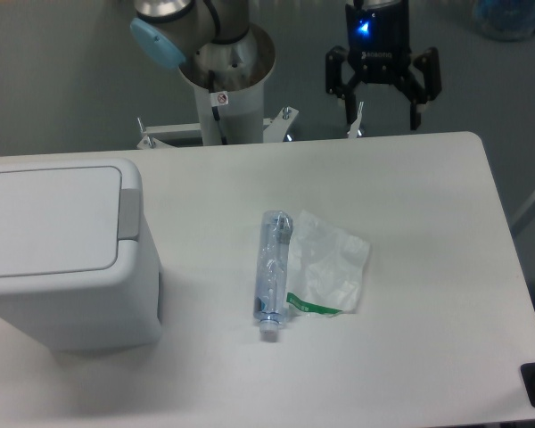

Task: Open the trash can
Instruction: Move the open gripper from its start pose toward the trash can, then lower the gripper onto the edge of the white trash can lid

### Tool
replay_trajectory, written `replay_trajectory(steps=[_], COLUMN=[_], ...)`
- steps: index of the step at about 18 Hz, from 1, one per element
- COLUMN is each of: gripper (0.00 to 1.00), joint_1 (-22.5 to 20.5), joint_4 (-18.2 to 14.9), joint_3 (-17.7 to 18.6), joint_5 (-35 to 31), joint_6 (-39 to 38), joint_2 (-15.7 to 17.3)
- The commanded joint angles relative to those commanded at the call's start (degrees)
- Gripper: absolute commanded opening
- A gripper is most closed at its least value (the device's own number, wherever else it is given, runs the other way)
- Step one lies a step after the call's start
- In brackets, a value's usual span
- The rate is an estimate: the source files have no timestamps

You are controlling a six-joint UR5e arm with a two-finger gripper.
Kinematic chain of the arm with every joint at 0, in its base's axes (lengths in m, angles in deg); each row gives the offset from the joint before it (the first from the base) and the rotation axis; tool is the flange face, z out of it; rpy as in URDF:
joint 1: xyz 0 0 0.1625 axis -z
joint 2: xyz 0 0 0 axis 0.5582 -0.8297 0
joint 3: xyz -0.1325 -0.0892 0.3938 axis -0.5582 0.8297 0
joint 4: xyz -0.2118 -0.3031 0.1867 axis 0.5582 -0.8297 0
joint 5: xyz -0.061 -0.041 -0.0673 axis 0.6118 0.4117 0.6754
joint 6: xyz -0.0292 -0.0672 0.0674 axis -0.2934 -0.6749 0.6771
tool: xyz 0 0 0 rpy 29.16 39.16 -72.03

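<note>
Since nothing has touched it yet, the trash can [62,254] sits at about 9 o'clock on the table [428,267], big white box w/ its flat lid fully down and the grey hinge strip running along the lid's right edge. That hinge side faces the table's middle, so I'd guess the lid swings up from the far left edge, or there's a press point near the strip; can't tell which from where I'm standing.

Next down in size, the arm's base column [225,85] stands behind the table at roughly 12 o'clock, blue cap on the joint at its top. A crumpled clear plastic bag [328,263] w/ a green stripe lies near the centre, and a clear plastic bottle [271,272] lies flat just beside it on the left, touching or nearly so, cap pointing to 6 o'clock. Both look like rubbish waiting for the bin, well apart from the can.

Smallest: the gripper [384,111] hangs at approx 1 o'clock, past the table's back edge, pointing down at a tilt, blue light on its body. Fingers are spread wide, nothing between them. It's well apart from the can, so opening hasn't begun; it'd need to cross over toward 9 o'clock first.
</note>
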Motion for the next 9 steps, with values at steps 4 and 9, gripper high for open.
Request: replay_trajectory(steps=[4, 9], gripper=[1.00, 1.00], joint_1=[4.7, 9.4], joint_4=[0.1, 4.1], joint_3=[-0.3, -2.8], joint_5=[1.1, 5.8], joint_6=[-11.0, -27.5], joint_2=[-0.8, -3.6])
